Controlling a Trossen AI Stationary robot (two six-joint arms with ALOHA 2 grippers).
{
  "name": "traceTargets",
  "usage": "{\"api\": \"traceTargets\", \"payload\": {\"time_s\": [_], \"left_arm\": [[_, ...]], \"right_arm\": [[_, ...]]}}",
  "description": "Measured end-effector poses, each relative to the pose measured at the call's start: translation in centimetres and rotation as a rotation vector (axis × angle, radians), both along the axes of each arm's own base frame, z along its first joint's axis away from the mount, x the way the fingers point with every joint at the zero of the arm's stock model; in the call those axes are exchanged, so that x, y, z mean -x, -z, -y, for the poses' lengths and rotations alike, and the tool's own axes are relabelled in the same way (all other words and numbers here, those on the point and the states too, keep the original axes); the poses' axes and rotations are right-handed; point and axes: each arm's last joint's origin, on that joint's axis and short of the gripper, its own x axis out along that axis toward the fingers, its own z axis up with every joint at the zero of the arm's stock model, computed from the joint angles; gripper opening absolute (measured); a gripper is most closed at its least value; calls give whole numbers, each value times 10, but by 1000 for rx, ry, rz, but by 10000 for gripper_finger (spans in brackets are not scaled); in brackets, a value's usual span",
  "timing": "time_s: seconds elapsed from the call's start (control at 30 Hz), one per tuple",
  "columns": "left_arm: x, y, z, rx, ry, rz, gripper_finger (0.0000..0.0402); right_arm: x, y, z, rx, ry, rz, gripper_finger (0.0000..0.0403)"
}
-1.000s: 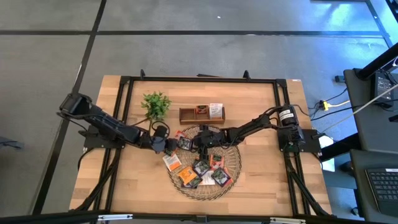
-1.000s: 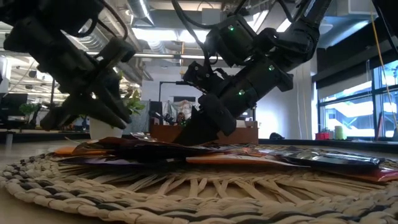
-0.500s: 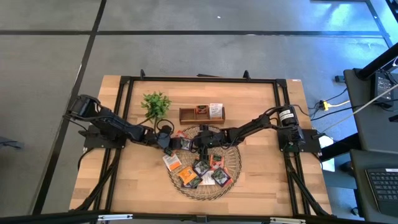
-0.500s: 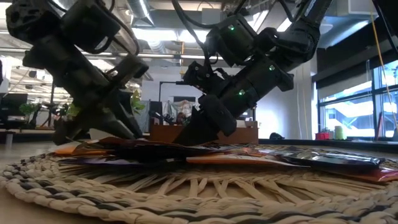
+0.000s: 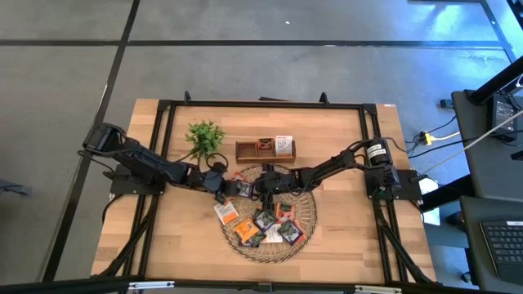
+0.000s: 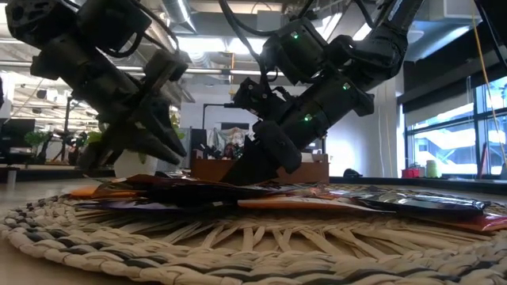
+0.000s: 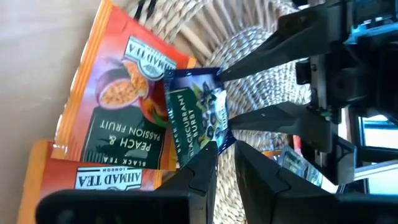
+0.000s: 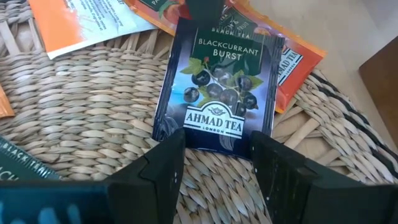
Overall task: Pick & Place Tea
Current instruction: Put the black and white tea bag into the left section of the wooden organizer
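Observation:
A dark blue blackcurrant tea sachet (image 8: 217,87) sits over the round woven tray (image 5: 304,233) between my two grippers. My left gripper (image 7: 227,155) is nearly shut but empty, above the tray's left rim. My right gripper (image 8: 217,155) is open, its fingertips standing at either side of the sachet's edge; I cannot tell whether they touch it. An orange peach sachet (image 7: 124,106) lies under the blue one. Several more tea sachets (image 5: 263,224) lie flat on the tray. My left gripper hovers close to an edge of the blue sachet, with nothing between its two fingers. The fingers slant down from the table's left. The sachet lies near my right gripper, over the tray's weave and the orange sachet.
A brown wooden box (image 5: 265,149) with compartments stands just beyond the tray, a small green plant (image 5: 204,137) to its left. Black frame rails (image 5: 163,163) run along the table's sides. Bare wood lies near the front edge.
My left gripper has edged toward the tray and my right gripper, and has turned a little, still nearly shut and empty. My right gripper has kept still.

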Motion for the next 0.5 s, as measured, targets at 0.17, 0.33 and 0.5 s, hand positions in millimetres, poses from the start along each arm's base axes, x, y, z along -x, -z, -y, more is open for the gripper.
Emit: {"api": "traceTargets", "payload": {"time_s": [0.17, 0.33, 0.5], "left_arm": [[4, -4, -1, -14, 1, -17, 59], [10, 2, -1, 54, -17, -102, 95], [12, 5, -3, 9, -57, -125, 126]], "right_arm": [[0, 0, 0, -2, 1, 0, 186], [0, 0, 0, -3, 1, 0, 186], [0, 0, 0, -5, 1, 1, 186]]}}
